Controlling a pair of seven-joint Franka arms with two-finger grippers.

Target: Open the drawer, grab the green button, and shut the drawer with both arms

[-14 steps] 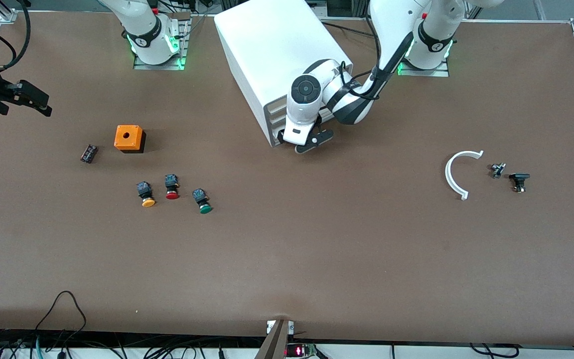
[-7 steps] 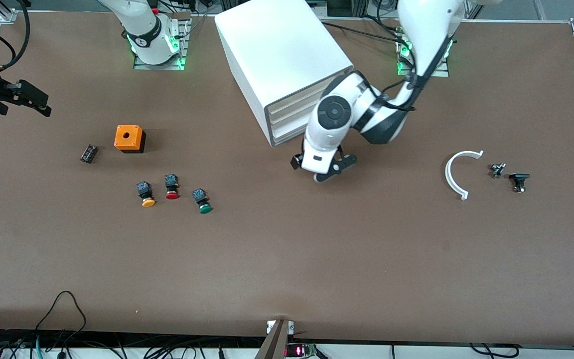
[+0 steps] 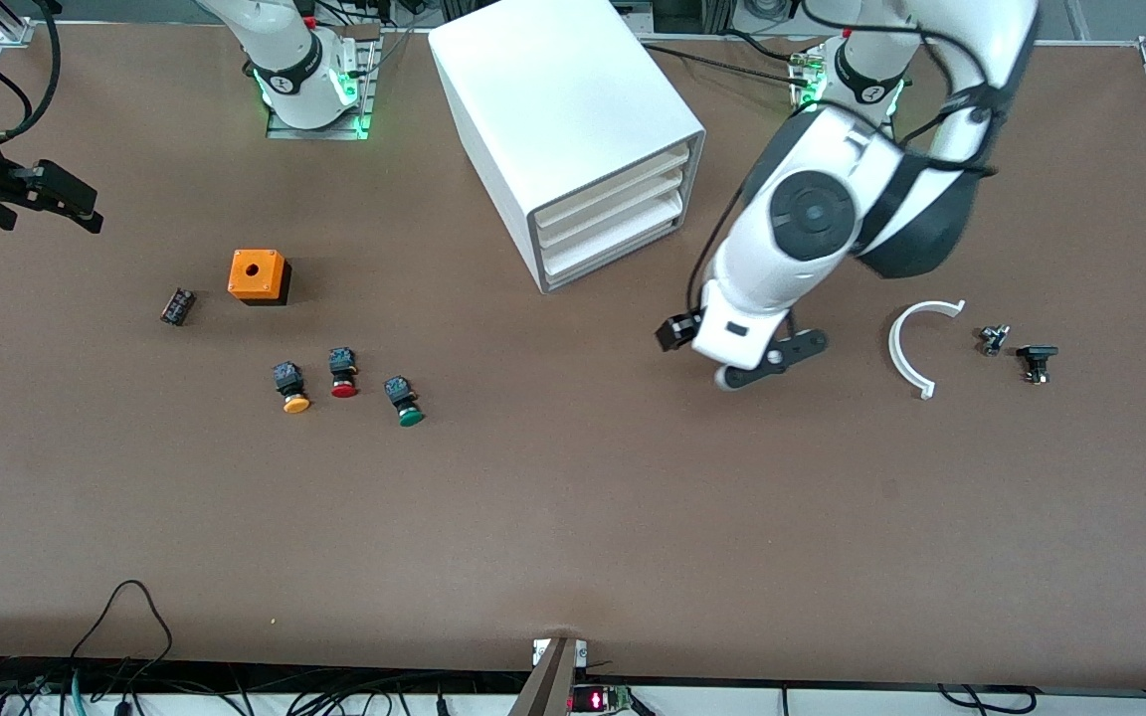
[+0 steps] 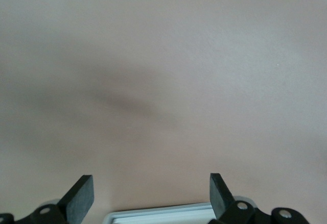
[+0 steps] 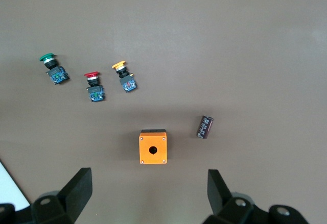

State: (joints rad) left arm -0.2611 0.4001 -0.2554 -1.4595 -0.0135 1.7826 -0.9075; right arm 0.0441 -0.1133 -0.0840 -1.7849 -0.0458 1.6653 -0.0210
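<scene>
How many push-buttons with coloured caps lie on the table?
3, in a row nearer the camera than the orange box: yellow-capped button, red-capped button, green-capped button. Closed drawers may hide more.

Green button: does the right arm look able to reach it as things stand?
Probably yes. The green button lies uncovered on the table, apart from the red button. The right gripper hangs open over the right arm's end; the left gripper, open, is well away.
</scene>
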